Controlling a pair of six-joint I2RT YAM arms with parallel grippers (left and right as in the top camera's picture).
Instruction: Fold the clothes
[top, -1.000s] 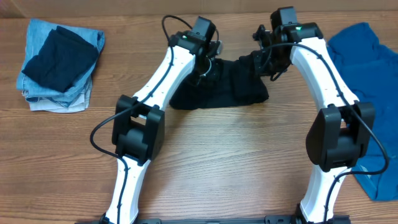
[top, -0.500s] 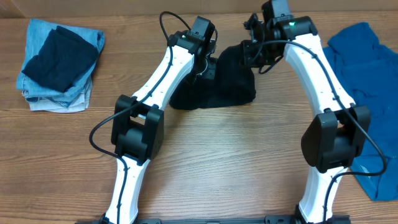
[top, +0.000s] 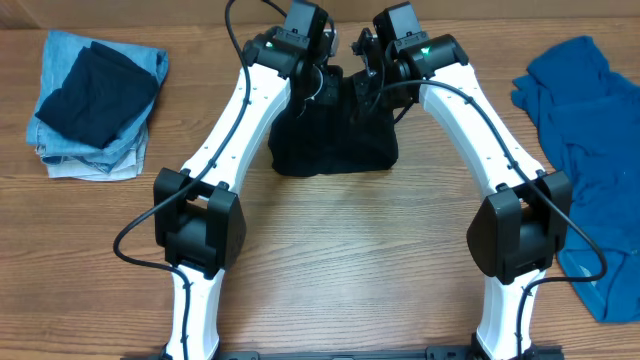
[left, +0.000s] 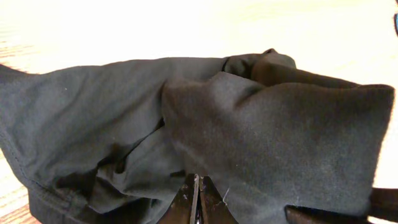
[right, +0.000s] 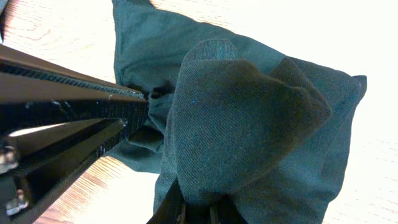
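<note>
Near the table's (top: 330, 260) far edge, we see the black garment (top: 335, 145) bunched up. Our left gripper (left: 194, 190) is closed and empty above its fabric, and our right gripper (right: 189, 208) pinches a fold. A folded stack (top: 95, 100) lies far left and a blue cloth (top: 580, 130) far right.

A black cloth (left: 205, 124) fills almost the whole picture. It is soft and bunched up, with big folds and one fat lump on the right side. At the bottom, the left gripper (left: 196, 186) has its two dark tips pressed tight together, with no cloth between them. Behind the cloth the table (left: 186, 25) looks very bright and pale.
</note>
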